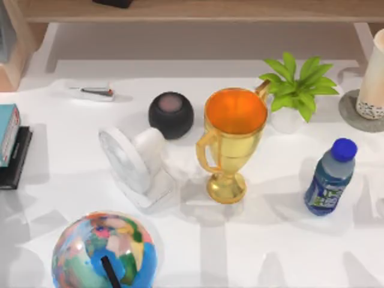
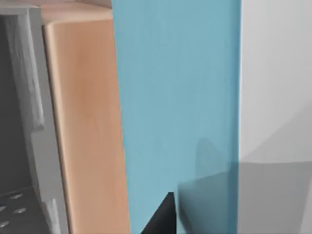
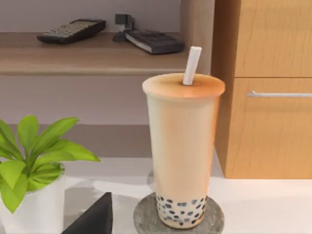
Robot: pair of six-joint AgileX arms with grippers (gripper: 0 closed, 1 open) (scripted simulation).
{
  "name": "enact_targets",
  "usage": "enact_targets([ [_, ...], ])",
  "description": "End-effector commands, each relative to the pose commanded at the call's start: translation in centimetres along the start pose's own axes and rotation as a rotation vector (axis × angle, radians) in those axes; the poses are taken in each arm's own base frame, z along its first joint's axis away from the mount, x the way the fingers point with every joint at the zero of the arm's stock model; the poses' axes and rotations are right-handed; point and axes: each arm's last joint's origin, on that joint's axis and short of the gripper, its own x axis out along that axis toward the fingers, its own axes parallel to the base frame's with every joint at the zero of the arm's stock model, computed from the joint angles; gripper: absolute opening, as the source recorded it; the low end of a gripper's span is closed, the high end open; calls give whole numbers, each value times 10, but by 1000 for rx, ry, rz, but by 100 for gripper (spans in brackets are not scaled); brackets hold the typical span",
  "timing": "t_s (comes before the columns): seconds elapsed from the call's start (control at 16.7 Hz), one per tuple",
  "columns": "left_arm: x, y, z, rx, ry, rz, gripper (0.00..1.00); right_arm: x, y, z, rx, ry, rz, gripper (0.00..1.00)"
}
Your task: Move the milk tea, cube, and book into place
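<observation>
The milk tea stands upright on its coaster; whether either hand is wide or narrow, I cannot tell. A careless withdrawal might topple it.

a gold trophy stands between a white fan and a blue-capped bottle.

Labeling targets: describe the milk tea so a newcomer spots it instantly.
Go to the table's far right edge, just past the potted plant. There the milk tea stands upright on a round grey coaster. Unlike the blue-capped bottle nearby, it is cream-beige with a white straw and black pearls at its base.
</observation>
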Motion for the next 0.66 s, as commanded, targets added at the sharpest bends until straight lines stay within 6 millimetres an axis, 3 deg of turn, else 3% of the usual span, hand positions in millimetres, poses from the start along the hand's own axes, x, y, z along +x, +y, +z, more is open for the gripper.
enact_targets([
  [0.3,0,0,0,0,0,0,98,0,0,0,0,0,0,100],
  [0.66,0,0,0,0,0,0,100,0,0,0,0,0,0,100],
])
